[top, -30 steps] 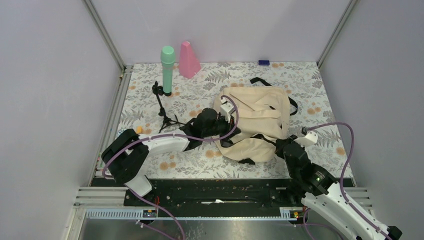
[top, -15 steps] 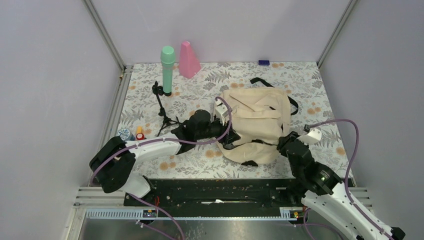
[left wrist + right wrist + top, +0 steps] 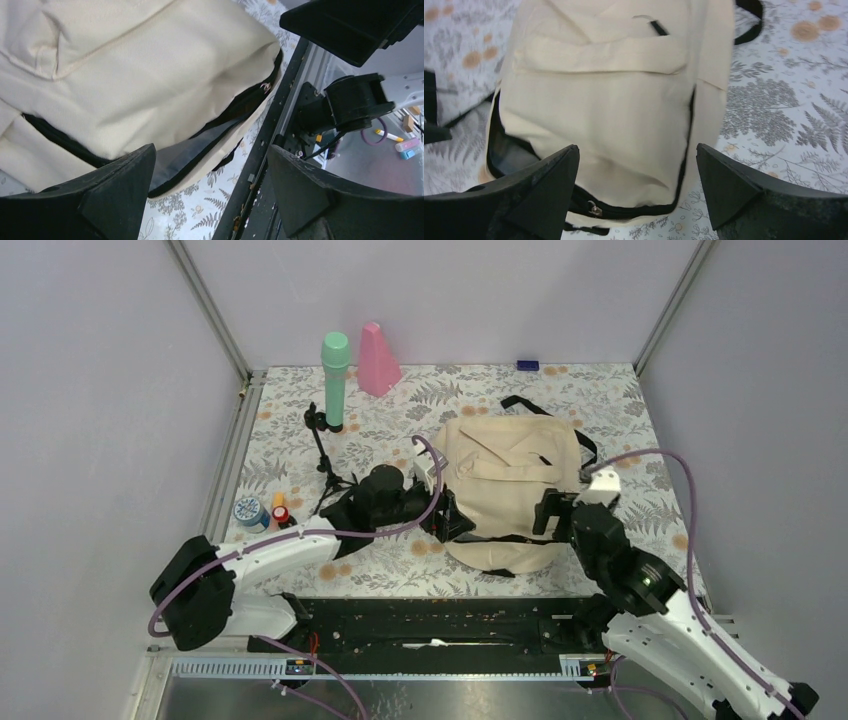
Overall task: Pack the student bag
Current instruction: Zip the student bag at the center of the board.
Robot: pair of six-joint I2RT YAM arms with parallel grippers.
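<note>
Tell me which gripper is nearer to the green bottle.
Left. The left gripper is at the left edge of the student bag, toward the green bottle; the right gripper is at the bag's right edge, farther away.

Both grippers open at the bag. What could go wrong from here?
1. Neither the left gripper nor the right gripper holds the student bag. Its mouth is a narrow slit showing grey lining, so items may catch on the zipper trim.
2. The small black tripod stands close beside the left arm. A reach for the blue-and-white roll may topple it.
</note>
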